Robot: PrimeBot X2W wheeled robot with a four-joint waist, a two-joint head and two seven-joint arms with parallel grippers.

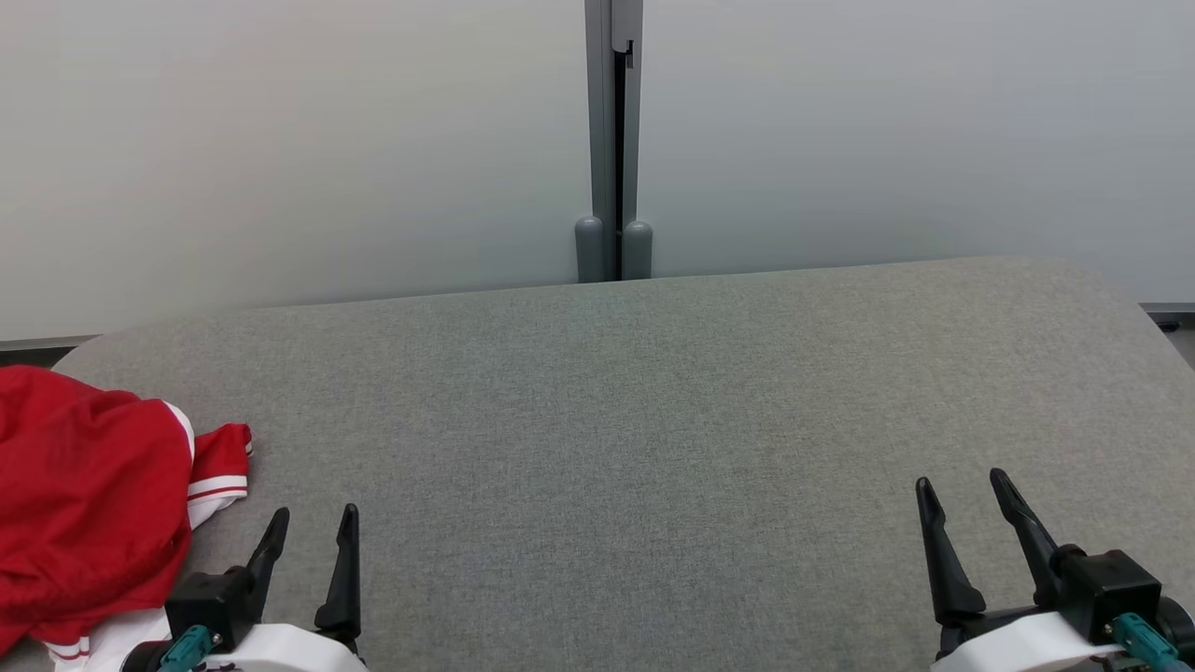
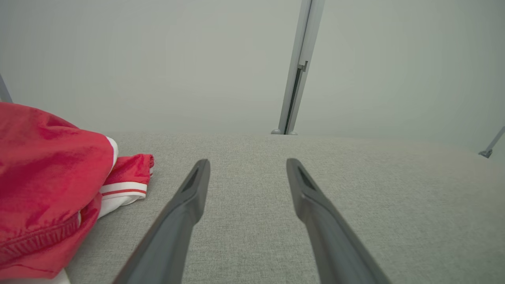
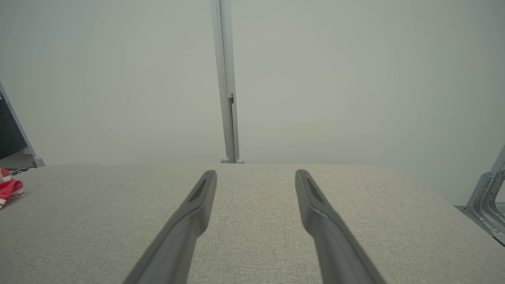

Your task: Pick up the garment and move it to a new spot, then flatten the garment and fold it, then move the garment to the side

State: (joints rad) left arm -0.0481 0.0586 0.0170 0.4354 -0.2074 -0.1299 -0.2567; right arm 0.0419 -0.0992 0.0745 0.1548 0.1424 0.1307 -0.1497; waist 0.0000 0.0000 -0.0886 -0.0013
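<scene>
A red garment [image 1: 89, 495] with white-striped trim lies bunched at the near left corner of the grey fabric table [image 1: 635, 411]. It bulks up at the left of the left wrist view as the red garment [image 2: 47, 177], and a small corner of the garment [image 3: 8, 188] shows far left in the right wrist view. My left gripper [image 1: 315, 523] stands open just right of the cloth, fingers apart and holding nothing. At the near right, my right gripper [image 1: 962, 485] is open too, far from the garment. The left gripper [image 2: 247, 162] and right gripper [image 3: 255, 173] hover over bare fabric.
Pale partition panels stand behind the table, joined by a grey post [image 1: 613, 140] with two rounded feet. A metal frame [image 3: 489, 201] shows off the table's right edge.
</scene>
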